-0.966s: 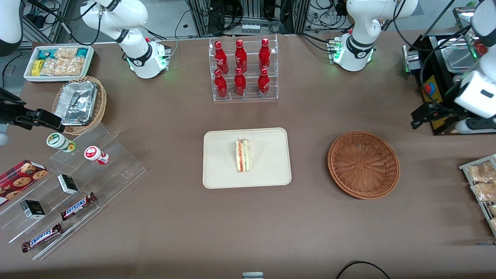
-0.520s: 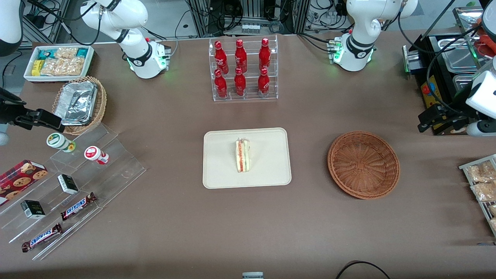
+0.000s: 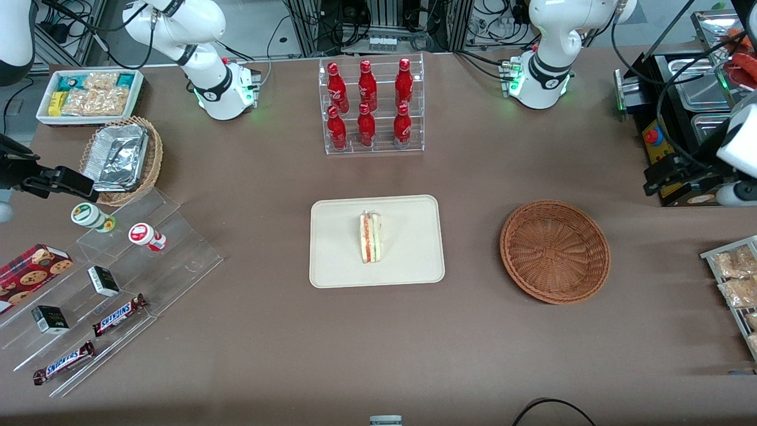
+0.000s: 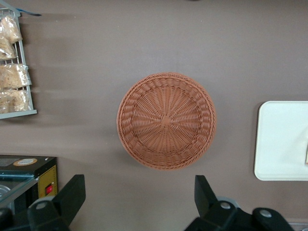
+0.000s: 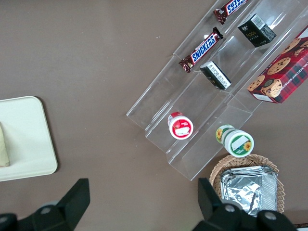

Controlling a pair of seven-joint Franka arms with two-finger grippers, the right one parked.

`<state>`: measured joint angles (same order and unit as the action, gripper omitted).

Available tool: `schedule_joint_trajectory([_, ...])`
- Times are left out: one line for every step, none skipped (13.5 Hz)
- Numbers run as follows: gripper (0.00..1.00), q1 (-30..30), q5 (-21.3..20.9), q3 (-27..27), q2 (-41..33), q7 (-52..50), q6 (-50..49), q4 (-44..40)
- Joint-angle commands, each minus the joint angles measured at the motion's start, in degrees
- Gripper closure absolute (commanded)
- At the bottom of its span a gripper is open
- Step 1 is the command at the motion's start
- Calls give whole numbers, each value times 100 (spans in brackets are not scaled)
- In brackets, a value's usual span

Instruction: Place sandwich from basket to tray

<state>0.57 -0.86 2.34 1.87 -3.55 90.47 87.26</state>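
Note:
The sandwich (image 3: 371, 237) lies on its side in the middle of the cream tray (image 3: 337, 260) at the table's centre, its red and green filling edge showing. The reddish-brown wicker basket (image 3: 555, 251) stands empty beside the tray, toward the working arm's end; it also shows in the left wrist view (image 4: 166, 120), with the tray's edge (image 4: 281, 139) beside it. My left gripper (image 3: 667, 176) hangs open and empty high over the table's working-arm end, a little farther from the front camera than the basket. Its two dark fingers stand wide apart (image 4: 139, 185).
A clear rack of red bottles (image 3: 369, 106) stands farther from the camera than the tray. Black equipment with steel pans (image 3: 680, 100) and a wire rack of snack bags (image 3: 736, 284) sit at the working arm's end. A tiered clear display (image 3: 118, 284) with snacks is at the parked arm's end.
My left gripper has risen a little. The sandwich, tray and basket have not moved.

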Motion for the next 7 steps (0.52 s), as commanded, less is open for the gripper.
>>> schedule_joint_trajectory([0, 128, -28, 118, -256, 231, -258, 45])
schedule_joint_trajectory([0, 128, -19, 109, -266, 214, -267, 80])
schedule_joint_trajectory([0, 128, -10, 109, -248, 232, -310, 45])
schedule_joint_trajectory([0, 128, -19, 109, -213, 301, -320, 10])
schedule_joint_trajectory([0, 93, -28, 118, -196, 302, -328, -7])
schedule_joint_trajectory([0, 58, -28, 109, -196, 293, -328, -8])
schedule_joint_trajectory([0, 57, -28, 109, -196, 319, -328, -16])
